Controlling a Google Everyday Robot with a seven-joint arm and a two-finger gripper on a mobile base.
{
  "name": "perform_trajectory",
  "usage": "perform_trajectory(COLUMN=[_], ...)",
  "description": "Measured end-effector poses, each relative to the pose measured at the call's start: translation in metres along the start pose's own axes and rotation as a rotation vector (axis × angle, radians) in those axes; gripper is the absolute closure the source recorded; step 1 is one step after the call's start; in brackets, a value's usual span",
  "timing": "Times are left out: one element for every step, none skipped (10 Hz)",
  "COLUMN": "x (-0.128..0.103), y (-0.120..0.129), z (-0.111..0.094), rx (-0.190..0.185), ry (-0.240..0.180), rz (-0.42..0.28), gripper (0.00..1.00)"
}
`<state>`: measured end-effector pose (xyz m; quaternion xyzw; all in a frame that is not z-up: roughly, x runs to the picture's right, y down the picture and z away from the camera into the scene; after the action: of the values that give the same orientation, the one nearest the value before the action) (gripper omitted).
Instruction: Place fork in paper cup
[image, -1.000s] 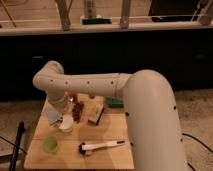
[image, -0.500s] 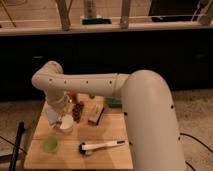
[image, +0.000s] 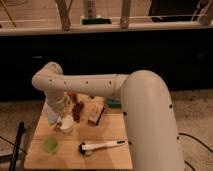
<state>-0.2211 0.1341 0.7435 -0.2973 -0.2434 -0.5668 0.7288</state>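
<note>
Gripper (image: 59, 116) down low at the left-rear part of the wooden table (image: 112, 157), at the end of the white arm (image: 85, 85), a little way above the paper cup (image: 65, 125). Closed; holding or not: cannot tell, wrist housing in the way.

Fork: not to be made out anywhere on the bare wood. Judged to be either at the gripper or already down by the cup rim, hidden by the wrist; no way to say which.

Handling notes on fork, as judgement: light, stiff metal, smooth and slippery, thin in section. Likely to pivot or slide in a two-finger pinch if taken near one end. Best taken across the handle near mid-length, flat faces against the pads, tines hanging down for the drop. Not fragile; main risk a twist in the grip or a clatter off the rim.

Paper cup: short, pale, wide-mouthed, very light. Easy to nudge or tip with a sideways bump from the wrist or with a long fork leaning on one side. Calls for a release from straight above, near the centre of the mouth.

Neighbours: small green cup (image: 50, 145) in front of the paper cup, apart from it. Dark brown item (image: 77, 111) just right of the gripper. White-handled brush (image: 102, 146) lying near the front edge, well apart.
</note>
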Motion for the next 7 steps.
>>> perform_trajectory(x=[0.0002,0.0001,-0.0004,-0.0007,-0.0009,-0.0011,-0.0012], y=[0.0010,0.0015,0.0018,0.0024,0.0031,0.0032,0.0038], z=[0.0009,0.0022,0.0029,0.0039,0.0050,0.0058,0.0064], rx=[-0.006,-0.012,-0.016,-0.019,-0.021,-0.022,-0.022], ry=[-0.004,-0.008,-0.012,-0.016,-0.019,-0.023,-0.025], rz=[0.003,0.005,0.006,0.007,0.008,0.008,0.006], gripper=[0.83,0.73,0.64,0.53,0.44,0.33,0.25])
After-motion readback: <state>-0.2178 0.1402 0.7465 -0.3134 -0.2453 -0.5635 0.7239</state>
